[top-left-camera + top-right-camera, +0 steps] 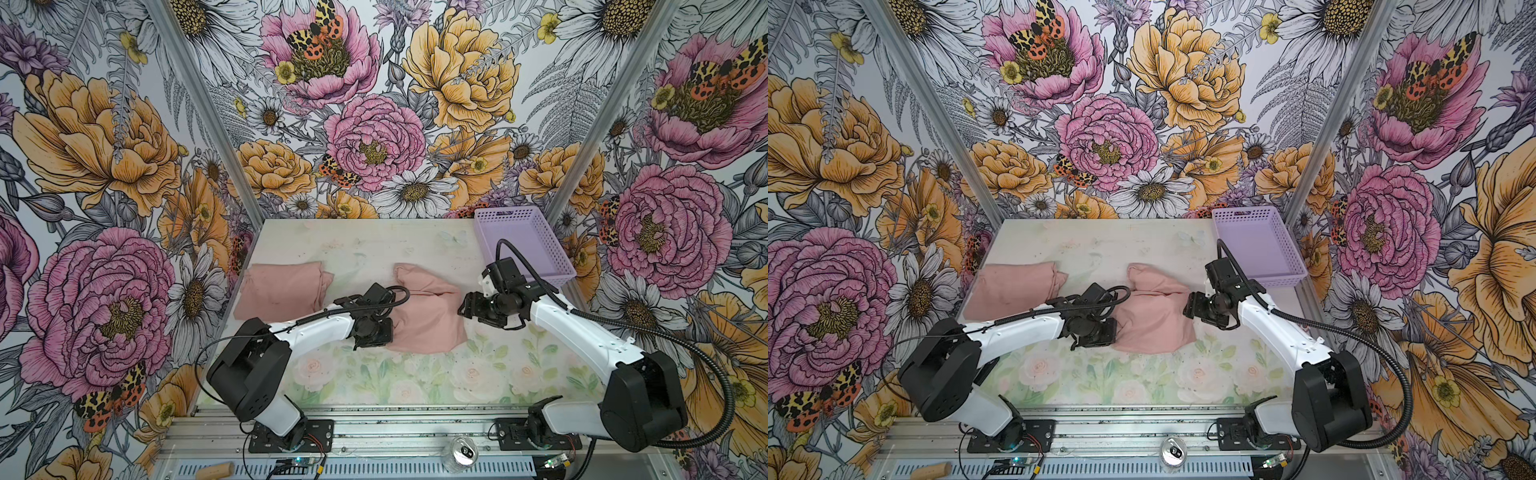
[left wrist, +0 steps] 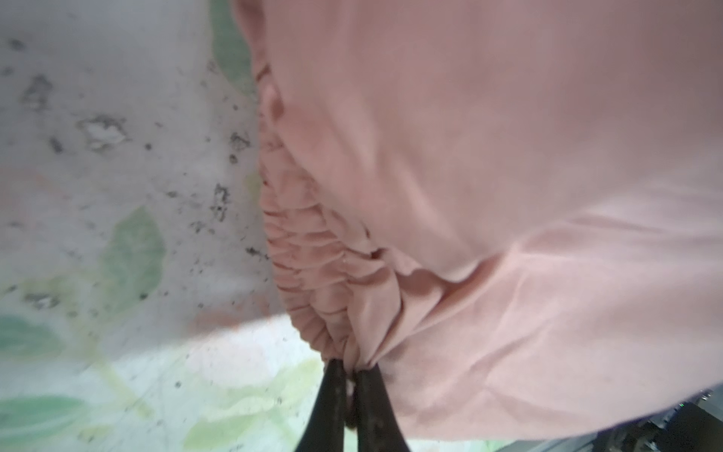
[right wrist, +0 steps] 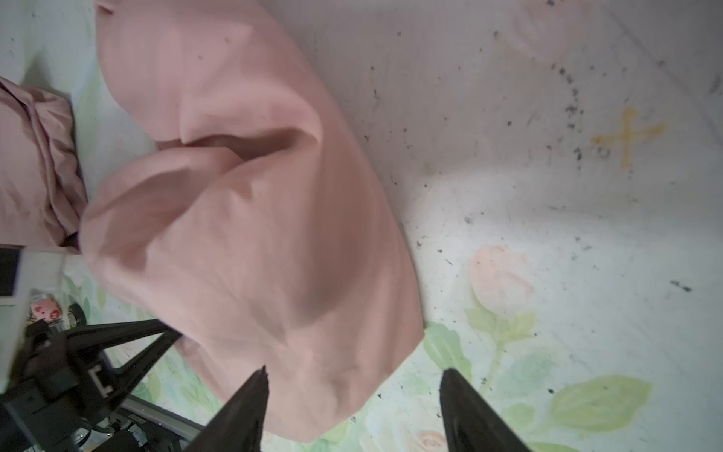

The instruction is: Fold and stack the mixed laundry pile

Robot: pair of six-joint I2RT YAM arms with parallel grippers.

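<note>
Two dusty-pink garments of the laundry pile lie on the table in both top views. A folded one (image 1: 282, 291) (image 1: 1013, 286) rests at the left. The pink shorts (image 1: 428, 316) (image 1: 1158, 320) lie crumpled in the middle. My left gripper (image 1: 380, 332) (image 1: 1106, 330) is at their left edge, and in the left wrist view it (image 2: 352, 370) is shut on the gathered elastic waistband (image 2: 313, 266). My right gripper (image 1: 464, 309) (image 1: 1190, 309) stands open at the shorts' right edge. In the right wrist view it (image 3: 354, 375) straddles a corner of the shorts (image 3: 254, 235) without pinching it.
A lavender perforated basket (image 1: 523, 245) (image 1: 1258, 245) stands at the back right, just behind my right wrist. On the front rail are a drink can (image 1: 459, 455) and a wooden cylinder (image 1: 216, 471). Bare floral table (image 1: 415, 382) stretches in front of the shorts.
</note>
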